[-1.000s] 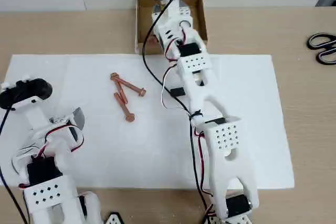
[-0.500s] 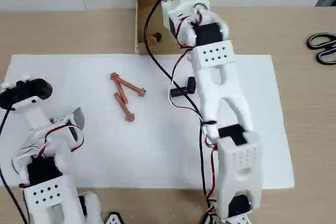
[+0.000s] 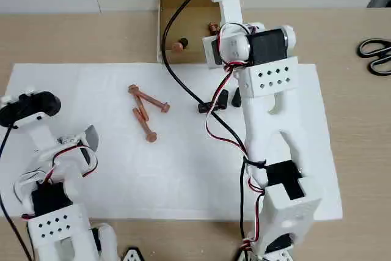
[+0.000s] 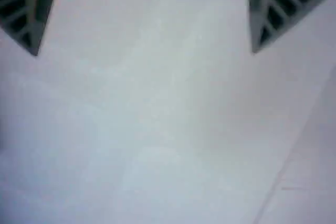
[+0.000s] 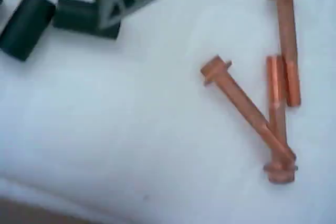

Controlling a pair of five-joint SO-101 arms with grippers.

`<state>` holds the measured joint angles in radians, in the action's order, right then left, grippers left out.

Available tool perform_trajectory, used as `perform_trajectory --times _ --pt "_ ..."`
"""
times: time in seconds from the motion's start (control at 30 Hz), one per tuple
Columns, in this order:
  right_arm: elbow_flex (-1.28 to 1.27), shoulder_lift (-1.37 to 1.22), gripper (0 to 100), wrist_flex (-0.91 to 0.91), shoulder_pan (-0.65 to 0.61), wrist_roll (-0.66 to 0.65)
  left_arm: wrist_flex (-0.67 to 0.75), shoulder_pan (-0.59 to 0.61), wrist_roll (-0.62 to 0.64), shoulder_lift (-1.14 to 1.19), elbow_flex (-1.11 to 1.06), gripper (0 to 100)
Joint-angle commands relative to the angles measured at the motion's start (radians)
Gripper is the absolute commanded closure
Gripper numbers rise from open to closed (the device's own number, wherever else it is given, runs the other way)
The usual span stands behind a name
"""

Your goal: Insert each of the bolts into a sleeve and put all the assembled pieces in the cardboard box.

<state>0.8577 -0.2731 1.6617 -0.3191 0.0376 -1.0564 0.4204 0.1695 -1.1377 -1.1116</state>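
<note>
Scissors [image 3: 376, 53] lie far off on the bare tabletop [image 3: 354, 120]. The right arm [image 3: 269, 108] stretches across the white sheet [image 3: 153, 175], and its wires cross what look like three black sleeves [image 3: 222, 98]; I cannot tell its grip. Three bolts [image 3: 146, 111] lie loose on the sheet, two crossing. The cardboard box [image 3: 164, 22] holds two assembled pieces [image 3: 179, 44]. The left fingers [image 4: 286, 3] are spread wide, holding nothing.

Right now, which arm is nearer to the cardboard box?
The right arm: it stretches across the white sheet, its tip overlapping the cardboard box in the high view. The left arm sits at the sheet's near left corner, far from the box.
</note>
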Motion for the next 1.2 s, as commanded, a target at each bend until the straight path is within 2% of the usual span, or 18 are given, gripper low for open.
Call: perform_trajectory --times 0.0,0.2,0.4,0.7,0.93,1.17 --pt "0.020 0.059 78.3 0.018 0.021 0.008 -0.002 0.000 -0.011 -0.008 0.008 76" --pt "-0.068 0.059 78.3 0.021 0.022 0.006 -0.003 0.000 -0.084 -0.008 0.005 76" --pt "-0.193 0.059 78.3 0.021 0.027 0.005 -0.003 0.000 -0.086 -0.008 0.004 76" --pt "-0.215 0.059 78.3 0.031 0.105 -0.034 -0.003 0.000 -0.086 -0.008 0.002 76" --pt "-0.365 0.059 78.3 0.031 0.107 -0.037 -0.008 0.000 -0.086 -0.008 0.002 76" --pt "-0.384 0.022 78.3 -0.002 0.097 -0.028 -0.009 0.000 -0.086 -0.005 0.001 76"
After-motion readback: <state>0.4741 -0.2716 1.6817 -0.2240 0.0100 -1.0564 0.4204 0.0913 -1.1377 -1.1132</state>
